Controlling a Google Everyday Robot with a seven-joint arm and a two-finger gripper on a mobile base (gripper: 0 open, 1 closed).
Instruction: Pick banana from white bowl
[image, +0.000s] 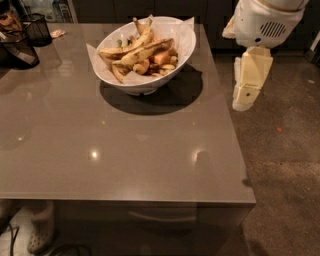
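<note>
The white bowl (131, 83) stands on the far middle of the grey table (115, 150), lined with white paper. It holds a pile of spotted bananas and small orange-brown fruit pieces. The banana (146, 50), long and dull yellow with brown patches, lies across the top of the pile. My gripper (248, 82) hangs from the white arm at the upper right, beyond the table's right edge and over the floor. It is to the right of the bowl, apart from it, and holds nothing that I can see.
A black mesh basket (37, 28) and another dark container (18, 52) stand at the table's far left corner. The table's right edge (227, 125) runs just left of the gripper. Brown floor (285, 160) lies to the right. A shoe (41, 230) lies under the front left.
</note>
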